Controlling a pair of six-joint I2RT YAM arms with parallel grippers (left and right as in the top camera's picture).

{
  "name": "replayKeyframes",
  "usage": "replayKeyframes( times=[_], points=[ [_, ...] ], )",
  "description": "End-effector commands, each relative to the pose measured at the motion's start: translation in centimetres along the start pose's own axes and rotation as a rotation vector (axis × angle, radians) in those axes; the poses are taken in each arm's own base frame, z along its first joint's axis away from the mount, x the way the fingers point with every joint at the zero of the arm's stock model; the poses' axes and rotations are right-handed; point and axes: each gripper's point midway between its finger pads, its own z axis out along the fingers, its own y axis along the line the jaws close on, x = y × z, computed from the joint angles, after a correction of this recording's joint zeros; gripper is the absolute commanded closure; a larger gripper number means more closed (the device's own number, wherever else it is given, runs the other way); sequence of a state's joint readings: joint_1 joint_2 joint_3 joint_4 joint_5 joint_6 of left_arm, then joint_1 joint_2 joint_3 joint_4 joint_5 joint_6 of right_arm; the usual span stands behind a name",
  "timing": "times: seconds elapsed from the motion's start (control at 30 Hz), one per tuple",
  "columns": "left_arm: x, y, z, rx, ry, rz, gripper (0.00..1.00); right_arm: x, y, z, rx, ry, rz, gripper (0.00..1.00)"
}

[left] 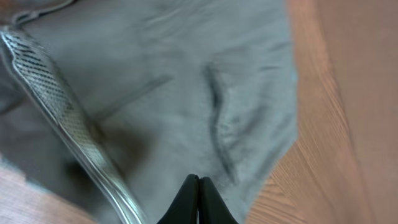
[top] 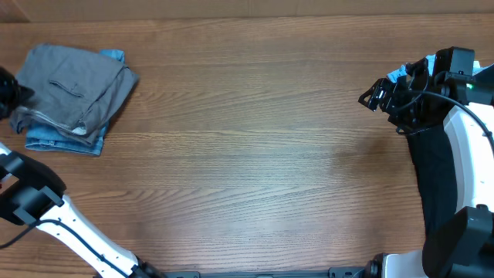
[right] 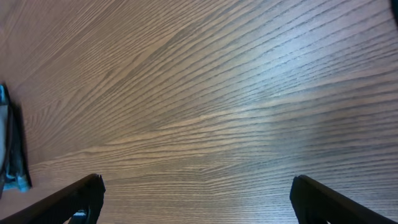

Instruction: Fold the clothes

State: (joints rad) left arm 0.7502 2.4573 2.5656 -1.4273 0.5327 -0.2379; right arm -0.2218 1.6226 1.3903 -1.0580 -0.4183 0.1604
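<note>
The clothes show as folded grey shorts [top: 73,81] at the table's far left, lying on a blue denim piece [top: 65,143]. In the left wrist view the grey shorts [left: 186,93] fill most of the frame, with a mesh-lined hem [left: 56,93] at the left. My left gripper [left: 199,182] is shut well above the fabric, and nothing shows between its fingers. From overhead it sits at the left edge [top: 8,94] beside the pile. At the far right my right gripper [top: 373,96] hovers over bare wood, and in its own view the right gripper [right: 198,182] is wide open and empty.
A black cloth [top: 432,170] lies along the right edge under the right arm, with a bit of light blue [top: 397,75] behind the gripper. The wooden table [top: 255,154] stretches between the two arms. The left arm's white link [top: 77,232] crosses the near left corner.
</note>
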Motion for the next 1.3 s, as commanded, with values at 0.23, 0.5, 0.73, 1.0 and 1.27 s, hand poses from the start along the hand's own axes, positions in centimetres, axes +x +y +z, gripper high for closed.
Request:
replayKeyframes(
  times=[0.23, 0.5, 0.73, 1.0, 1.27],
  points=[
    [4.6, 11.7, 10.6, 0.047, 0.35, -0.215, 0.96, -0.2, 0.1, -0.1, -0.003, -0.008, -0.003, 0.0],
    [2.1, 4.0, 4.2, 0.325, 0.231, -0.13, 0.96, -0.2, 0.1, -0.1, -0.003, -0.008, -0.003, 0.0],
    [1.6, -2.0, -2.0, 0.342, 0.113, -0.03, 0.96, -0.2, 0.1, -0.1, -0.003, -0.008, -0.003, 0.0],
    [4.9, -5.6, 3.6, 0.349, 0.231, 0.067, 0.96, -0.2, 0.1, -0.1, -0.003, -0.008, -0.003, 0.0],
    [9.7, -5.1, 10.2, 0.337, 0.376, 0.086, 0.96, -0.2, 0.1, -0.1, -0.003, -0.008, -0.003, 0.0]
  ],
)
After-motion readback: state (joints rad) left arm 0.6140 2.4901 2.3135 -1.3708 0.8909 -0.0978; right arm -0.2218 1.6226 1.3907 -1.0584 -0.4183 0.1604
